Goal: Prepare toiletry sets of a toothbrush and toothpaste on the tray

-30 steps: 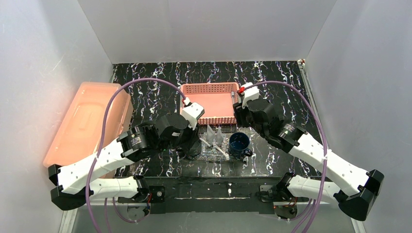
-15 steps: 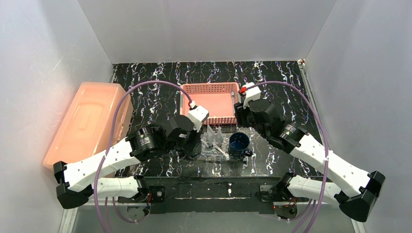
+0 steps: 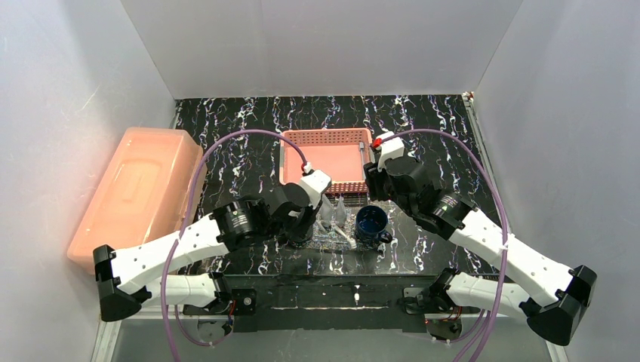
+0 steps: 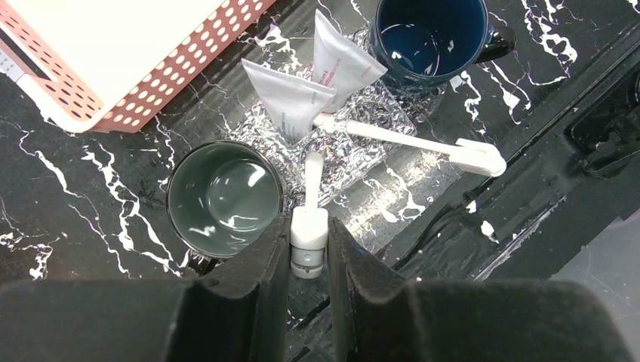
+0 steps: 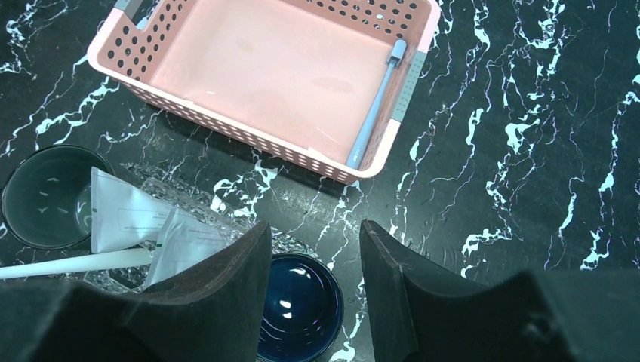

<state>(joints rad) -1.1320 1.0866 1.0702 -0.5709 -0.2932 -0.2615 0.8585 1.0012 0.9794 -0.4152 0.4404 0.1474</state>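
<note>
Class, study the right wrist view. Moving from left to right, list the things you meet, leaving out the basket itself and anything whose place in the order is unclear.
Green cup → two toothpaste tubes → blue mug → light-blue toothbrush, which lies inside the pink basket.

Glittery tray (image 4: 362, 166); perforated basket (image 4: 173, 83), probably plastic.

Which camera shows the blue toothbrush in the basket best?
The right wrist view: the whole blue toothbrush lies inside the pink basket. In the top view it's too small to tell; the left wrist view shows only a basket corner.
</note>
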